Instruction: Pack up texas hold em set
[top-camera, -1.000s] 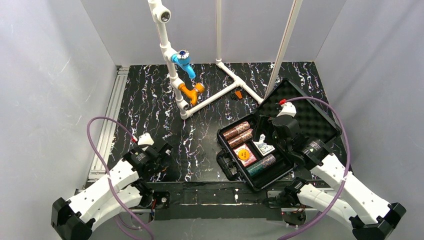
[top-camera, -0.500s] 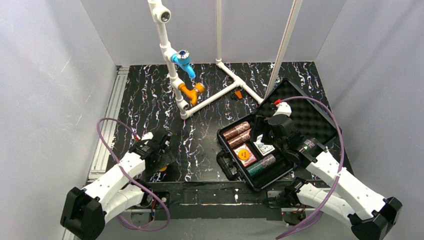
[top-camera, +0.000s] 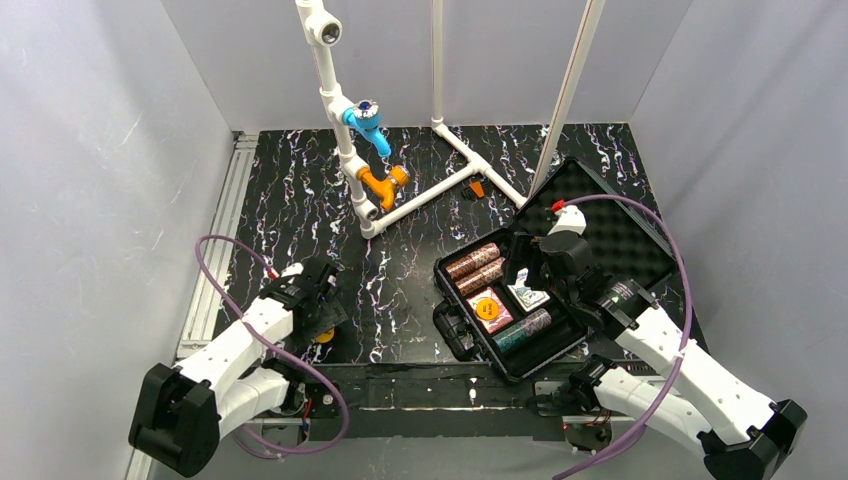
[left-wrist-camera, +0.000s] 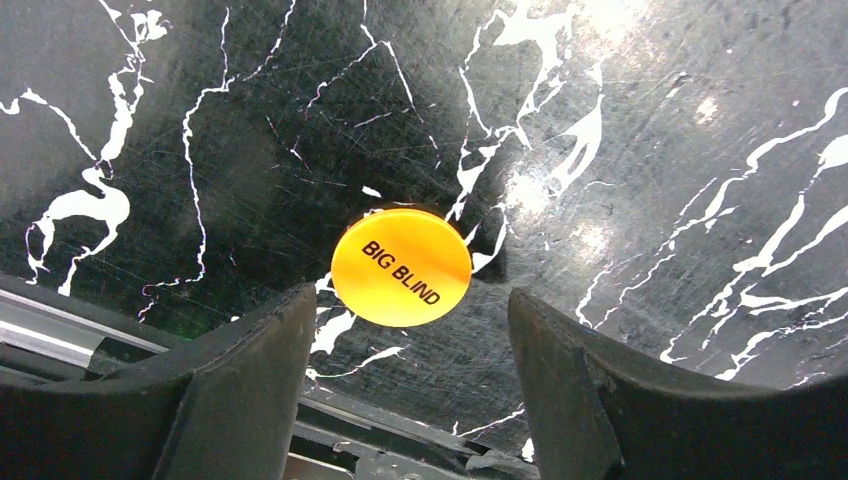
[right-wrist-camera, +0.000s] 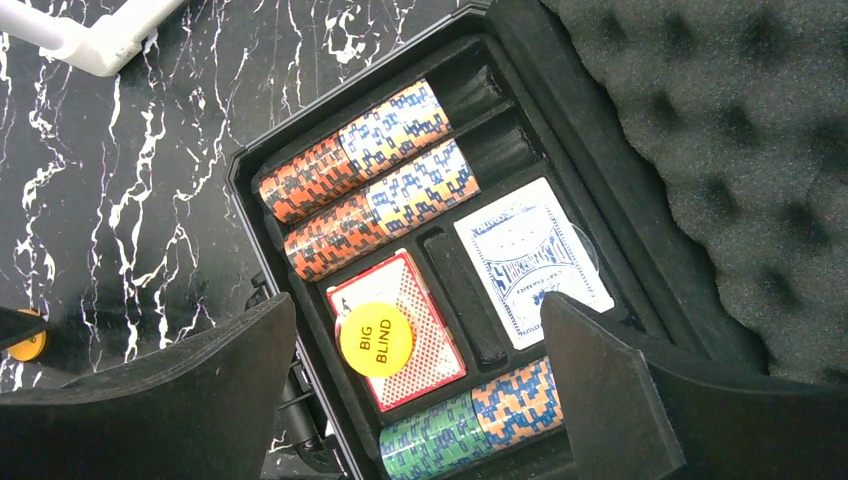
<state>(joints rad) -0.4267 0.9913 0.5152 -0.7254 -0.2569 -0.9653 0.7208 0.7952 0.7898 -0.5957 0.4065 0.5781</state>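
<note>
Your left gripper (left-wrist-camera: 408, 310) is hanging low over the table (left-wrist-camera: 250, 130), with its jaws standing apart and gripping nothing. A disc (left-wrist-camera: 401, 267) marked BIG BLIND is lying flat on the table between its fingers (left-wrist-camera: 250, 380), just ahead of the tips and touching neither one. The case (right-wrist-camera: 505, 135) is sitting well apart from this gripper, off to its right.

Your right gripper (right-wrist-camera: 417, 310) is hovering above the open case, jaws spread wide and holding nothing. Right under the gap between its fingers, a second disc (right-wrist-camera: 375, 338) is resting on the red deck (right-wrist-camera: 420, 365). Beyond that deck, two red-brown rolls (right-wrist-camera: 355, 165) are lying side by side in the tray. The blue deck (right-wrist-camera: 530, 260) is lying just to the right of the red one, with a divider running between them. The green roll (right-wrist-camera: 470, 425) is lying closest to the wrist. The foam lid (right-wrist-camera: 720, 130) is lying open, farther to this gripper's right.
</note>
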